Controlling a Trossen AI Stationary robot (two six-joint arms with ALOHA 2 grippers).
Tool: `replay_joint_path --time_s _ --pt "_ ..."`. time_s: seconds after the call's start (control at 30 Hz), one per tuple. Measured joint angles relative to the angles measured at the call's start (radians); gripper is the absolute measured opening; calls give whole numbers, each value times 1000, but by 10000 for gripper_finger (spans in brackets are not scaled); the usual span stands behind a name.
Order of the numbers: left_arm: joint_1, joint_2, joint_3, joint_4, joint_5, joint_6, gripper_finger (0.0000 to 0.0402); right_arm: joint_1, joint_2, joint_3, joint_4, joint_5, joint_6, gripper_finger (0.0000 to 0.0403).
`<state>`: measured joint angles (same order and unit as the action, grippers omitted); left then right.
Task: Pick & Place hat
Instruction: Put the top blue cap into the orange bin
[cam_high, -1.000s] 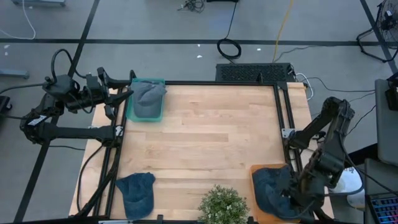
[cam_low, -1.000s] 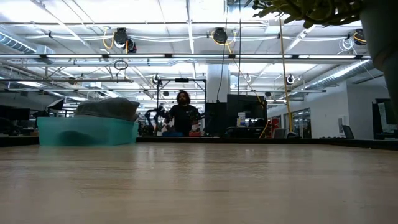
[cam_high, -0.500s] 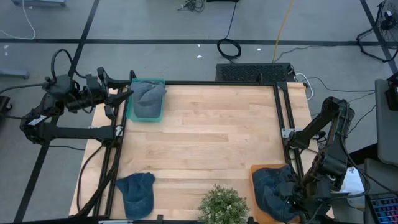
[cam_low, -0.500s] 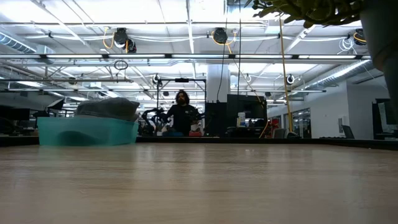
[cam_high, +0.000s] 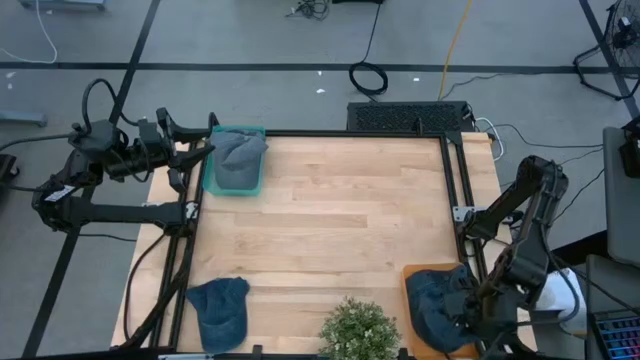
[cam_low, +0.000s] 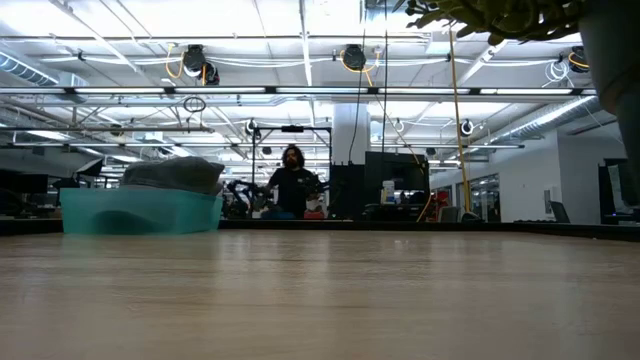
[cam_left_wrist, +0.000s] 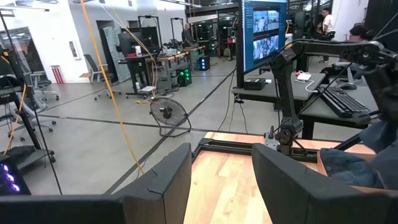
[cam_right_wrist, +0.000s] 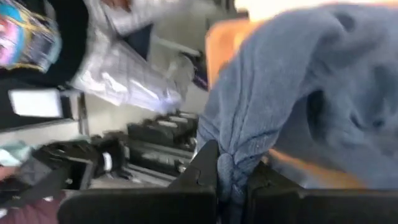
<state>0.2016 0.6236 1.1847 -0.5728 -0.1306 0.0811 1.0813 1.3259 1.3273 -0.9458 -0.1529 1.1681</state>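
Hats, three (cam_high: 219, 311), one bin (cam_high: 212, 180)

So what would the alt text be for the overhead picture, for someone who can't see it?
From above, the right claw pinches a blue hat on an orange tray at the wooden table's near right corner. The left claw waits open by a teal bin holding a grey hat; another blue hat and a potted plant sit along the near edge.
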Motion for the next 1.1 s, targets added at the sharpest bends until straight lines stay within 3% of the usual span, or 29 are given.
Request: replay_joint_path --time_s 0.83,1.1 --pt "0 0 0 0 0 0 177 -17 0 -168 -26 20 22 7" --pt "0 0 0 0 0 0 177 -75 0 -180 -32 25 129 61"
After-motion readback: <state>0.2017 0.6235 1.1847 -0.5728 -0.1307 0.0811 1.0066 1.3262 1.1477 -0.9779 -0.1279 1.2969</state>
